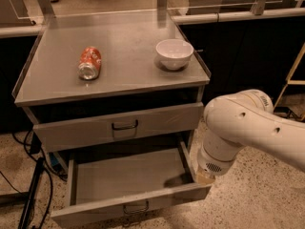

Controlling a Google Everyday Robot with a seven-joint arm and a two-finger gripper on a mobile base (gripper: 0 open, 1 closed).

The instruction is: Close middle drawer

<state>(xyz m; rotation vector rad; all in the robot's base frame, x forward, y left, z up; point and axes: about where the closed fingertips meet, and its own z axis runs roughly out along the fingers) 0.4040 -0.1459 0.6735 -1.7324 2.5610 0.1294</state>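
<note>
The middle drawer is pulled far out of the grey cabinet and looks empty inside. Its low front panel carries a small dark loop handle. My white arm reaches in from the right and bends down. My gripper is mostly hidden under the wrist, right at the drawer's front right corner, just above the front panel's right end. Whether it touches the drawer I cannot tell.
The taller-fronted top drawer stands slightly out above it. On the cabinet top lie an orange can on its side and a white bowl. Dark cables run on the speckled floor at left.
</note>
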